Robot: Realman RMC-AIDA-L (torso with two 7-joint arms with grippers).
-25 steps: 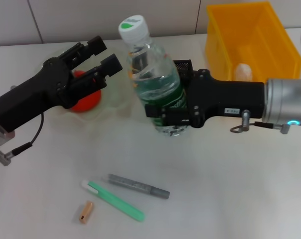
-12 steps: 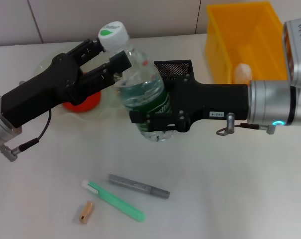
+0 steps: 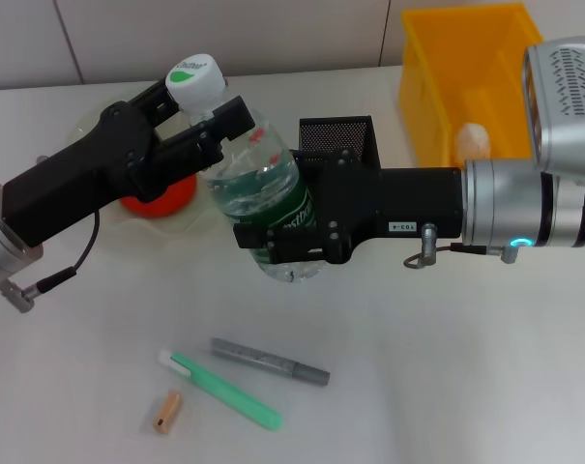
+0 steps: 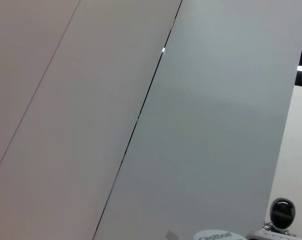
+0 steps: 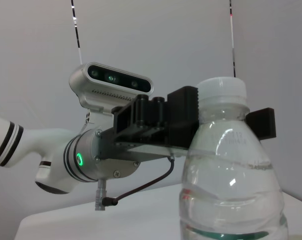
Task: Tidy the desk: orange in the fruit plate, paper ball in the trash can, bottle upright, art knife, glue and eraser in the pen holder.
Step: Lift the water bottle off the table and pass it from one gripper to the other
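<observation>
White desk surface (image 3: 447, 367) fills foreground. Pale panelled wall (image 3: 224, 34) behind, dark seams between panels; same wall with seams in both wrist views. Small dark rounded object (image 4: 281, 212) at corner of left wrist view, perhaps a fixture, unclear.

The right gripper (image 3: 273, 235) has carried the bottle (image 3: 256, 189) further to the left and tilted it more, and the left gripper (image 3: 203, 109) has moved in so its fingers now bracket the cap.
</observation>
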